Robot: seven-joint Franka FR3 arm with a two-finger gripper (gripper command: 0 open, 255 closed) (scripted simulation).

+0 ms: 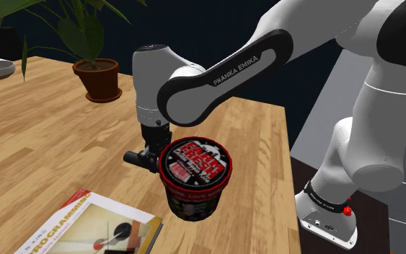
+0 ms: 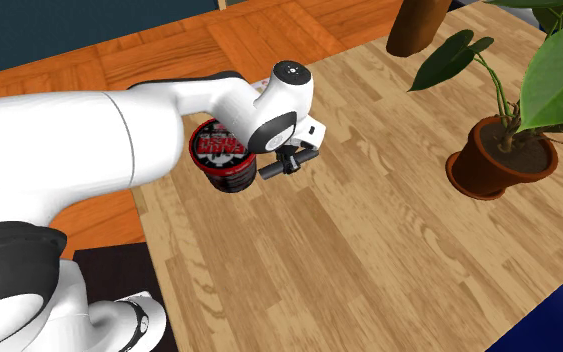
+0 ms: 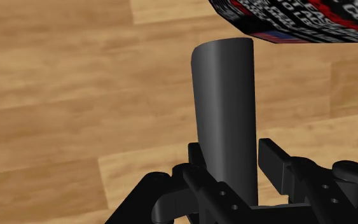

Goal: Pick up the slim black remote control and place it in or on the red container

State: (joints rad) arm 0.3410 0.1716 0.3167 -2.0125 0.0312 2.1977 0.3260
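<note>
Gripper (image 3: 231,156) clasping remote (image 3: 225,95), red container (image 1: 194,173), wooden table (image 1: 50,123), potted plant (image 1: 99,76)

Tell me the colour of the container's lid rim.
Red; the container shows best in the shoulder view.

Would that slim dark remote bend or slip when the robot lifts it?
The slim dark grey remote control is probably stiff: it juts straight out from the jaws without sagging. Its smooth, plain faces could be slippery, so it might slide or pivot in a narrow grip. Being thin, it is likely light.
</note>
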